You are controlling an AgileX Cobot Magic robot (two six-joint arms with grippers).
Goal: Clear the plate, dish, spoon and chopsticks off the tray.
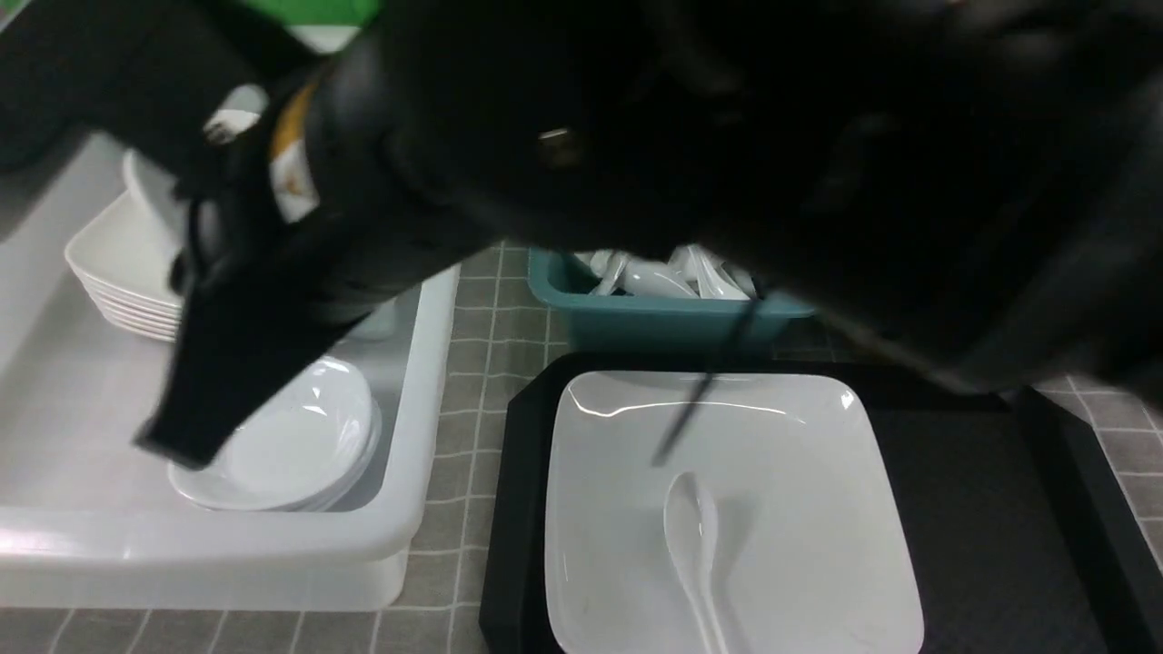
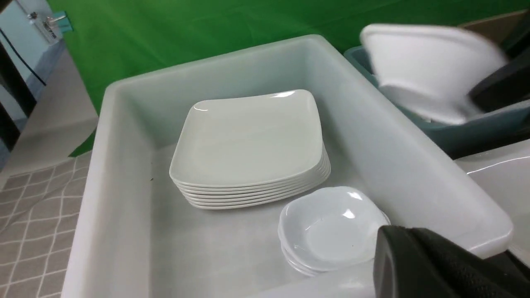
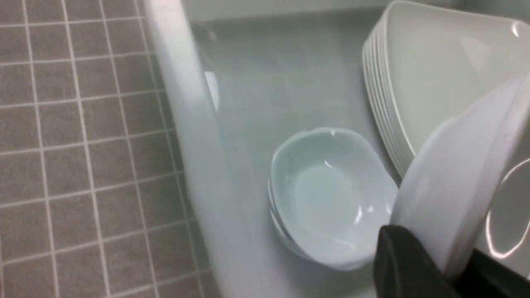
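The large white plate (image 1: 800,509) lies on the black tray (image 1: 981,509), and the white spoon (image 1: 695,536) rests in it. My right gripper (image 3: 430,248) is shut on the rim of a small white dish (image 3: 455,165), held tilted in the air above the white bin. In the left wrist view that dish (image 2: 422,70) is blurred. My left gripper (image 2: 387,238) is shut and empty, held up in front of the bin's near side. A thin dark streak (image 1: 700,400) crosses the plate's far edge; I cannot tell whether it is the chopsticks. Dark, blurred arms fill the top of the front view.
The white bin (image 1: 427,381) left of the tray holds a stack of square plates (image 2: 248,140) and a short stack of small dishes (image 2: 327,227). A teal bin (image 1: 654,318) with white spoons stands behind the tray. Grey tiled tabletop (image 1: 472,363) separates bin and tray.
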